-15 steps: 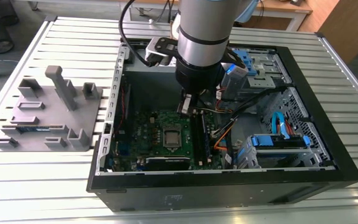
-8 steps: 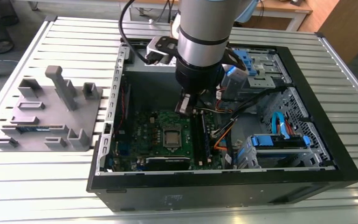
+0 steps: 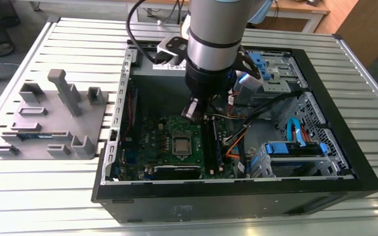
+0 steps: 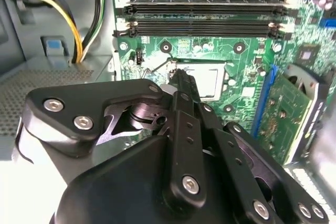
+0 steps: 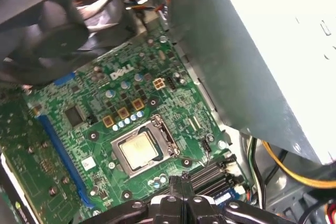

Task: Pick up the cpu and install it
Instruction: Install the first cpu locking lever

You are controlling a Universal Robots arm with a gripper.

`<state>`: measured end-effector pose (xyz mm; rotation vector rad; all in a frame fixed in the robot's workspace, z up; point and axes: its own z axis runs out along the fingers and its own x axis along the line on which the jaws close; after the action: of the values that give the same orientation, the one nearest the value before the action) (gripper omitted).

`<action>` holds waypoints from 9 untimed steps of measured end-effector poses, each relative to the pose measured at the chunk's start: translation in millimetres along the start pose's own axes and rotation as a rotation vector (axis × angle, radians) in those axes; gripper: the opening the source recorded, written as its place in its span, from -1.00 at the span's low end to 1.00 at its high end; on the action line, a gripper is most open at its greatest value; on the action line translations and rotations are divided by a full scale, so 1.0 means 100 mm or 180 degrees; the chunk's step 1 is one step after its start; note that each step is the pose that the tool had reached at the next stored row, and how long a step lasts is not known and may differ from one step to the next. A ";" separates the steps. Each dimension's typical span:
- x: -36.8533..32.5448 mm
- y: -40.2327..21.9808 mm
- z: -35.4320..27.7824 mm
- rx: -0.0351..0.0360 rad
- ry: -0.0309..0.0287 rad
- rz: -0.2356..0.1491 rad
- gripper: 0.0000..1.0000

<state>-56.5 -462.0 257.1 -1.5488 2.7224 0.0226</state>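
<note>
Gripper (image 3: 192, 114) inside the open computer case (image 3: 346, 169), at centre of the exterior view, hovering just above the green motherboard (image 3: 151, 142). Arm column comes down from the top of the frame.

Cpu (image 5: 138, 148) sits in its socket at lower centre of the first wrist view, pale metal top up, socket frame (image 5: 164, 129) around it. In the second wrist view the same chip (image 4: 209, 80) lies just beyond the fingertips (image 4: 181, 77), at centre frame, below the two black memory slots (image 4: 207, 10).

Jaws look drawn narrow, tips together, with nothing between them.

Step in hand, by my reading: placement finished or nearly so; chip appears seated, gripper apart from it. Whether it lies fully flat I cannot tell.

Grey fixture tray (image 3: 51, 120) rests on the bench (image 3: 31, 196) at the exterior view's left.
</note>
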 end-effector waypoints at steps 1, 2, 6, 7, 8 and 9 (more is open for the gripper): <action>0.000 0.000 0.003 0.0001 -0.0001 0.0058 -0.79; 0.000 0.000 0.006 0.0002 -0.0001 0.0115 -0.79; 0.000 0.000 0.017 0.0005 -0.0002 0.0344 -0.79; 0.000 0.000 0.020 0.0006 -0.0003 0.0401 -0.79; 0.000 0.000 0.022 0.0007 -0.0003 0.0463 -0.79; 0.001 0.000 0.023 0.0008 -0.0003 0.0521 -0.79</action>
<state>-56.5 -462.0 254.8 -1.3208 2.8390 0.0210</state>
